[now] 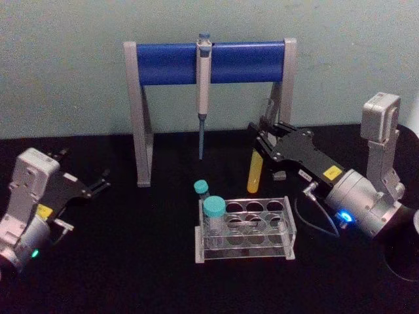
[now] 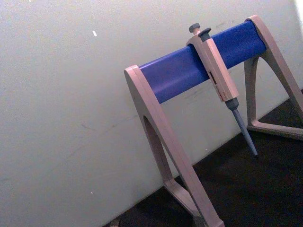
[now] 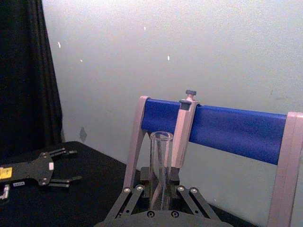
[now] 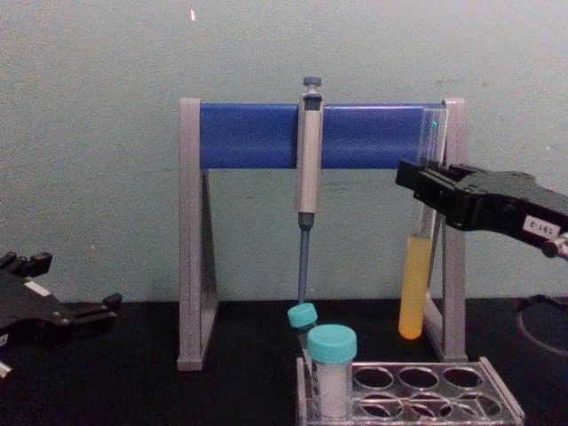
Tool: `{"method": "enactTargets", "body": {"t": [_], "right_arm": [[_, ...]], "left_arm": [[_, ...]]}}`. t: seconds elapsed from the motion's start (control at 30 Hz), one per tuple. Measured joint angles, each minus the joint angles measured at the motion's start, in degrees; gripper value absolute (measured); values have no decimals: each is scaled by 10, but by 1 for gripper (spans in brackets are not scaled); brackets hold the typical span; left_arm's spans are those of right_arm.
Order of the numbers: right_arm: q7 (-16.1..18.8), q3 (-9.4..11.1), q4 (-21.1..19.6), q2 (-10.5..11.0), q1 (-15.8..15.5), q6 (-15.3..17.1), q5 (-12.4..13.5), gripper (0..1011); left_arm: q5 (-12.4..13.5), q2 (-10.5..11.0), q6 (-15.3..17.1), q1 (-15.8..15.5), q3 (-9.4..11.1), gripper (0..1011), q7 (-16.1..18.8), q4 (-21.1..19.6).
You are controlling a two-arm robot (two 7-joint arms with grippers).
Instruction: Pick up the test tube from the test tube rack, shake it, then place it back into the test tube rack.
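Soft, even light fills the space around the pipette stand (image 1: pixel 209 62), and no single source stands out. The wall (image 1: pixel 65 78) behind the stand is bright and pale, and its legs cast hardly any shadow there. The black bench (image 1: pixel 131 275) under the stand swallows the light and shows no clear shadows. A dull sheen runs along the stand's blue bar. By its right leg the yellow liquid in the test tube (image 4: pixel 414 293) glows. In front of the stand, the test tube rack (image 1: pixel 199 235) catches white glints on its clear edges. A black curtain (image 3: pixel 28 71) next to that wall is dim. A green lamp (image 1: pixel 33 253) well to the stand's left and a blue lamp (image 1: pixel 345 216) to its right show as small bright spots.
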Motion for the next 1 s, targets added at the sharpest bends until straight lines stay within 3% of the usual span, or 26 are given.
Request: {"method": "enactTargets", "body": {"t": [1.0], "right_arm": [[5,1,-1,1,0,3,0,230]], "left_arm": [[0,0,0,0,0,1001,0,0]]}}
